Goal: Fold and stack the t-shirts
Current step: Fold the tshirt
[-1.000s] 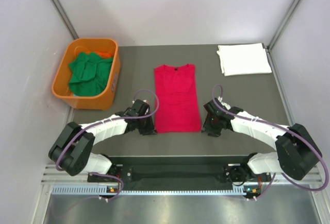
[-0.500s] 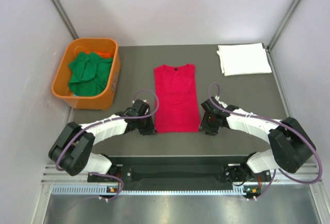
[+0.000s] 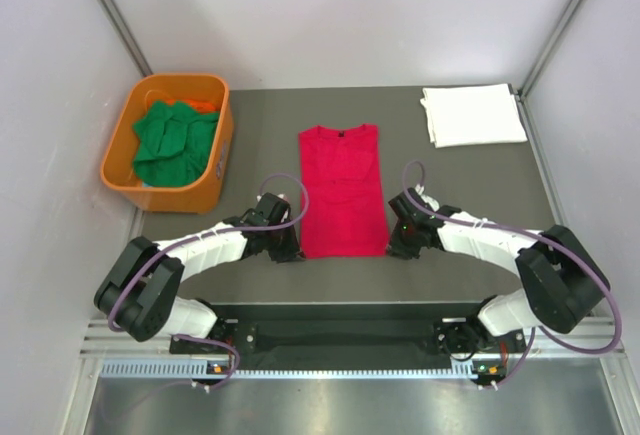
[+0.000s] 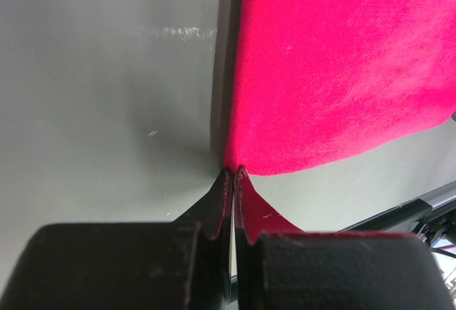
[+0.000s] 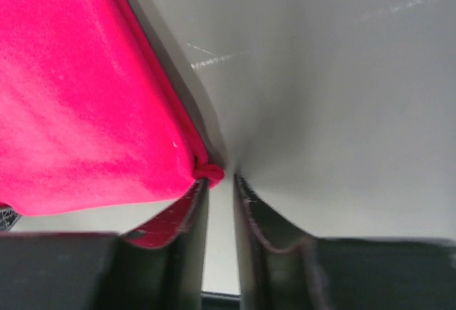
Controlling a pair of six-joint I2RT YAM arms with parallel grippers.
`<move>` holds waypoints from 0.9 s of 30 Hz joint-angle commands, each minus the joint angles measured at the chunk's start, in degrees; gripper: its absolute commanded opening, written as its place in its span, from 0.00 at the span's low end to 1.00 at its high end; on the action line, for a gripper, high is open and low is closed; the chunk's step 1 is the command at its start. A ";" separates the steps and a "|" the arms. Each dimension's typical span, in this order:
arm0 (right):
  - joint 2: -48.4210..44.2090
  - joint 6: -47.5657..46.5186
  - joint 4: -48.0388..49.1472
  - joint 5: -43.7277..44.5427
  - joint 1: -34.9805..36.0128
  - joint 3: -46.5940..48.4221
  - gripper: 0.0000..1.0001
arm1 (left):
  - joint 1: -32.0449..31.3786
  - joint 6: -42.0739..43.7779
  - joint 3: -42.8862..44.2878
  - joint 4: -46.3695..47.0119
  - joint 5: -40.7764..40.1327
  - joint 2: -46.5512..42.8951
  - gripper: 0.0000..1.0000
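1. Top view: the red t-shirt [image 3: 343, 190] lies flat on the table [image 3: 260, 145]. It sits between the two pincers and stretches away from them. The left pincer [image 3: 290, 253] is at its near left corner and the right pincer [image 3: 392, 250] at its near right corner. A folded white t-shirt [image 3: 472, 115] lies well beyond the right pincer, off to its right. The green t-shirts [image 3: 175, 140] sit in an orange tub [image 3: 120, 145], beyond the left pincer and to its left.
2. Left wrist view: the left pincer [image 4: 233, 173] is pressed closed, nipping the corner of the red t-shirt [image 4: 335, 60]. The cloth spreads ahead and to the right of the tips, with bare table [image 4: 107, 89] ahead and to the left.
3. Right wrist view: the right pincer [image 5: 221, 178] stands narrow, with a slim gap and no cloth in it. The bunched corner of the red t-shirt [image 5: 78, 103] touches the left fingertip, and the cloth spreads ahead to the left. Table [image 5: 342, 96] lies ahead to the right.
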 commanded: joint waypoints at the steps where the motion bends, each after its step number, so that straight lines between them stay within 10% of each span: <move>1: 3.49 -0.81 -2.60 3.11 -0.06 -0.82 0.19 | -0.32 1.56 1.26 -1.09 -1.47 0.61 0.00; 6: 4.28 -1.60 -2.60 3.99 -0.06 -1.17 0.00 | -0.32 1.65 1.44 -1.09 -1.73 0.52 0.00; 27: -17.68 -4.59 -7.61 7.06 5.83 -5.13 0.00 | -8.14 -2.92 6.10 -11.55 -1.21 -8.97 0.00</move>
